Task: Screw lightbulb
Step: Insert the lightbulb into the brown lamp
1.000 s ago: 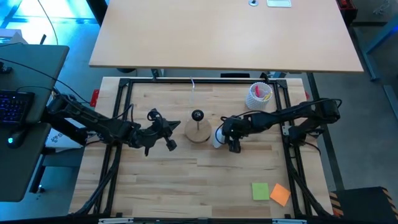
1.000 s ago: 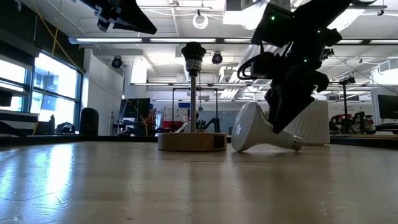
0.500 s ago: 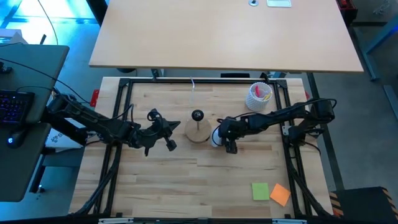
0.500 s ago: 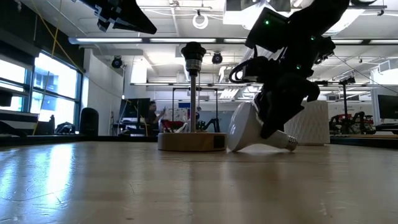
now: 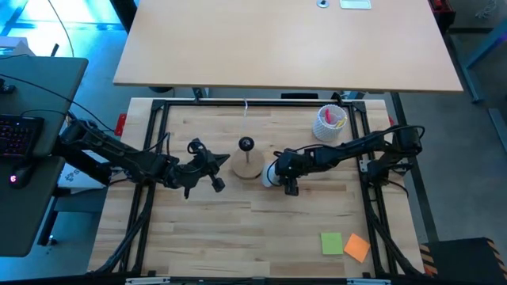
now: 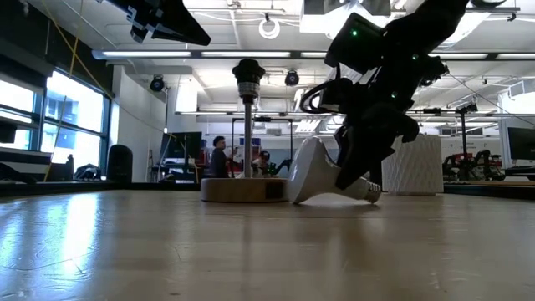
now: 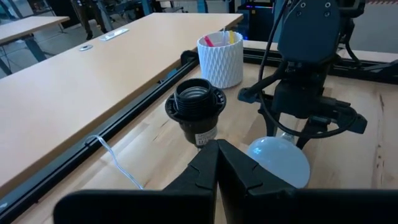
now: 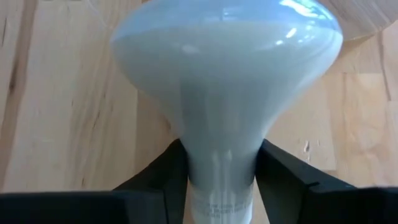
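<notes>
Two dark fingers of the right gripper [image 8: 217,180] pinch the narrow neck of the lightbulb [image 5: 272,172], which lies tilted on the table touching the wooden stand [image 5: 247,167]; a firm, centred hold should stop it rolling when lifted. That arm reaches in low from the right, while the left gripper [image 5: 214,170], fingers pressed together, waits left of the stand.

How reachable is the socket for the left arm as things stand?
Probably reachable. The left end effector, shut, sits just beside the wooden stand with nothing between them. The lightbulb and right end effector crowd only the stand's far side.
</notes>
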You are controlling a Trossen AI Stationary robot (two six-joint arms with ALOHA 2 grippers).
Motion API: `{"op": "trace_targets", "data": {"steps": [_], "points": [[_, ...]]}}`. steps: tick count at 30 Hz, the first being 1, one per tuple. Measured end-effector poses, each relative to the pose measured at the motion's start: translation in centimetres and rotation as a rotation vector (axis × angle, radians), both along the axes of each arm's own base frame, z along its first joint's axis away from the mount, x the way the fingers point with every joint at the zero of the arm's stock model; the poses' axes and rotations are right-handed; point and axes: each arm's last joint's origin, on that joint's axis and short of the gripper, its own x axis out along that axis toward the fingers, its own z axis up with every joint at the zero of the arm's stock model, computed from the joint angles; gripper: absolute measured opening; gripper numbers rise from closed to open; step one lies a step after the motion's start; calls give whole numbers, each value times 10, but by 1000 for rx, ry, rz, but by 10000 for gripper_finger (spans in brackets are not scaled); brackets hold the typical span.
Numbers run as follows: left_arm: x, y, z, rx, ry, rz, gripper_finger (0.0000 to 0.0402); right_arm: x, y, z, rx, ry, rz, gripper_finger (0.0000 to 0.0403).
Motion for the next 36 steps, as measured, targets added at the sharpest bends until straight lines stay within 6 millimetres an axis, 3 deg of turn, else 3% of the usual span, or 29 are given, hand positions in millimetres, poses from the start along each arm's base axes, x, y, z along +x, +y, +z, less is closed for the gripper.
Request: {"op": "trace_targets", "data": {"steps": [8,14,19,28,32,36], "points": [[0,0,0,-4,-2,1,0,-3,-2,12,-22,-74,7,148],[0,0,0,-5,-1,2,0,-31,-17,1,23,-315,-126,147],[0,2,0,3,2,12,0,-30,-18,33,57,-643,-100,147],[1,8,10,90,-60,126,0,-3,-34,107,47,-1127,138,147],[-1,13,25,126,-98,72,0,12,-52,122,85,-1303,186,147],[-13,22,43,154,-136,32,0,44,-69,112,128,-1283,195,147]]}}
